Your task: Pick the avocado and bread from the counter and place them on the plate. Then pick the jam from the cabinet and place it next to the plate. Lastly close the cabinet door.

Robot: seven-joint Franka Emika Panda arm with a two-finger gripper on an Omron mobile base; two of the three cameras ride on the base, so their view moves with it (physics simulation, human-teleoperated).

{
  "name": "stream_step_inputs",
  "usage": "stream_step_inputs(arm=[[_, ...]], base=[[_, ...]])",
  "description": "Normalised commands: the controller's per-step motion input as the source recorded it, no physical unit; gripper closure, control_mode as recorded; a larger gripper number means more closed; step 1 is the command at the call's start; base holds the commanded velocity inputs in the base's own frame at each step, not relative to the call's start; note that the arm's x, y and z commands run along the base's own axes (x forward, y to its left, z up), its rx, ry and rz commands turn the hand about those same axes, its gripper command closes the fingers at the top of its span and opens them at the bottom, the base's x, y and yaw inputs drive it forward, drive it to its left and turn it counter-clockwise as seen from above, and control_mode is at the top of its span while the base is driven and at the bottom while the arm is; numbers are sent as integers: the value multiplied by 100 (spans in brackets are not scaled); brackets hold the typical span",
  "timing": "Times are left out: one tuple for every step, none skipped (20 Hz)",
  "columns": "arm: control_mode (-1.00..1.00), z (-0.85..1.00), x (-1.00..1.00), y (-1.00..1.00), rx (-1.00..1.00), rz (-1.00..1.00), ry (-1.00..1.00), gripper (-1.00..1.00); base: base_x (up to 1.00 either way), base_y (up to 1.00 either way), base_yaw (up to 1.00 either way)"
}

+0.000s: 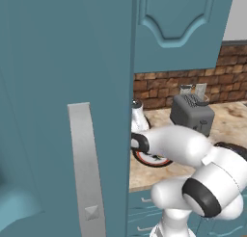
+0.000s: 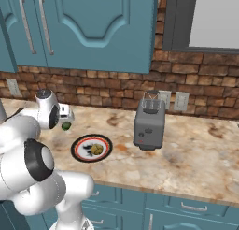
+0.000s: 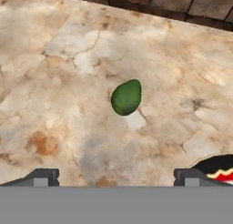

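First step: the released pincer (image 3: 113, 177) hovers over the avocado (image 3: 126, 97) on the bench (image 3: 54, 82); next, descend and grasp it.

Avocado (image 3: 126, 97) lies on counter (image 3: 68, 82), near plate (image 2: 91, 148).

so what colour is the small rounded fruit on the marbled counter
Dark green avocado, clearest in the hand view.
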Motion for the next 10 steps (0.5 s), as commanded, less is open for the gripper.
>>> stream_step_inputs(arm=[[-100,-13,46,18,0,-18,0,-100],[-100,-13,45,11,0,-16,0,-100],[-100,-15,42,2,0,-14,0,-100],[-100,-18,37,0,0,-13,0,-100],[-100,-22,34,0,0,-13,0,-100],[-100,-23,30,0,0,-13,0,-100],[-100,-23,27,0,0,-12,0,-100],[-100,-24,24,0,0,-12,0,-100],[-100,-25,23,0,0,-12,0,-100],[-100,-26,24,0,0,-11,0,-100]], base=[[0,0,0],[0,0,0],[0,0,0],[0,0,0],[0,0,0],[0,0,0],[0,0,0],[0,0,0],[0,0,0],[0,0,0]])
